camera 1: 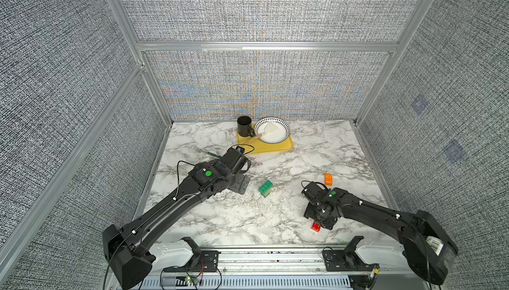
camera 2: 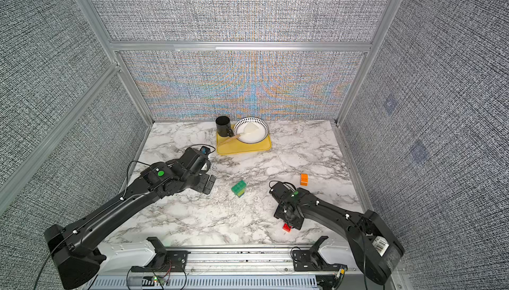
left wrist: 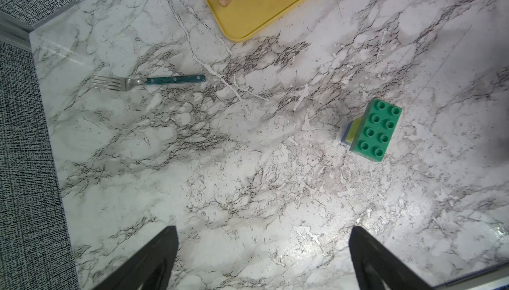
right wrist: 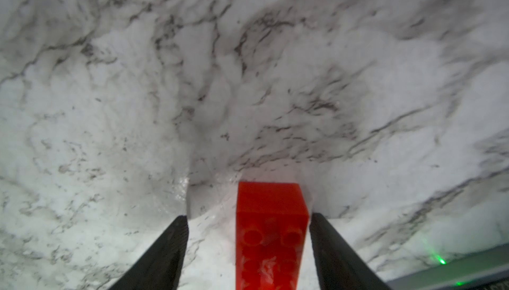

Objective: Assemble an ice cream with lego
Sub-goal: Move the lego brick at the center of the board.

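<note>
Two fingers of the right gripper sit apart around the red brick on the table, one just beside it and a gap on the other side, so it's not clamped. Left gripper is spread wide with nothing in it. Green-topped stack stands between the arms, and the orange brick lies just past the right one.

Green-topped stack stands upright (lime, blue beneath); orange brick, red brick lie apart
</note>
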Action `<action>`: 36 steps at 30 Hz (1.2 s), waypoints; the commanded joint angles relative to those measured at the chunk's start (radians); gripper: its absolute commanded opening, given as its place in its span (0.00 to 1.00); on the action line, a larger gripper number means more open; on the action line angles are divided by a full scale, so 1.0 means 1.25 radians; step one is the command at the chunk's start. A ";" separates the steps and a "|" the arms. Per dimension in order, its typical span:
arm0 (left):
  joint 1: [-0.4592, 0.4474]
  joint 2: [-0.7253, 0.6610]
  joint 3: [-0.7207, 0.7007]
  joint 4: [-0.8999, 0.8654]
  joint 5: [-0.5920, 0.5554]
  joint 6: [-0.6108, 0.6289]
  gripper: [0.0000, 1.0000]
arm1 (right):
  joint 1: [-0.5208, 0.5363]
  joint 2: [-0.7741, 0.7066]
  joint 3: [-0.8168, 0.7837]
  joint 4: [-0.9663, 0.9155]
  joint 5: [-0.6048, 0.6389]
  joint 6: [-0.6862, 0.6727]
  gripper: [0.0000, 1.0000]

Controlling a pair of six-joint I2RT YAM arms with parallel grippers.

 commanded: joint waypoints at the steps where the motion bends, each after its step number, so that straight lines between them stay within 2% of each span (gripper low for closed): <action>1: 0.002 0.001 0.001 -0.005 0.002 0.004 1.00 | 0.018 0.014 0.002 0.034 -0.009 0.030 0.61; 4: 0.004 -0.001 0.000 -0.004 0.006 0.005 0.99 | 0.022 0.036 -0.005 0.086 -0.032 0.024 0.39; 6: 0.004 -0.002 0.000 -0.004 0.008 0.005 1.00 | 0.024 0.057 0.008 0.114 -0.033 0.010 0.19; 8: 0.005 -0.002 0.001 -0.003 0.012 0.006 0.99 | 0.026 0.084 0.041 0.126 -0.018 -0.005 0.06; 9: 0.006 -0.004 0.001 -0.003 0.014 0.006 1.00 | 0.026 0.105 0.066 0.128 -0.005 -0.019 0.03; 13: 0.007 -0.012 -0.001 0.000 0.017 0.007 0.99 | 0.030 0.209 0.188 0.107 0.020 -0.074 0.00; 18: 0.013 -0.014 -0.003 0.001 0.012 0.005 1.00 | 0.028 0.301 0.266 0.146 0.017 -0.104 0.00; 28: 0.026 -0.005 -0.007 0.011 0.016 0.005 0.99 | -0.109 0.497 0.486 0.167 0.015 -0.247 0.00; 36: 0.043 0.014 -0.012 0.020 0.025 0.008 0.99 | -0.125 0.645 0.654 0.155 -0.008 -0.311 0.00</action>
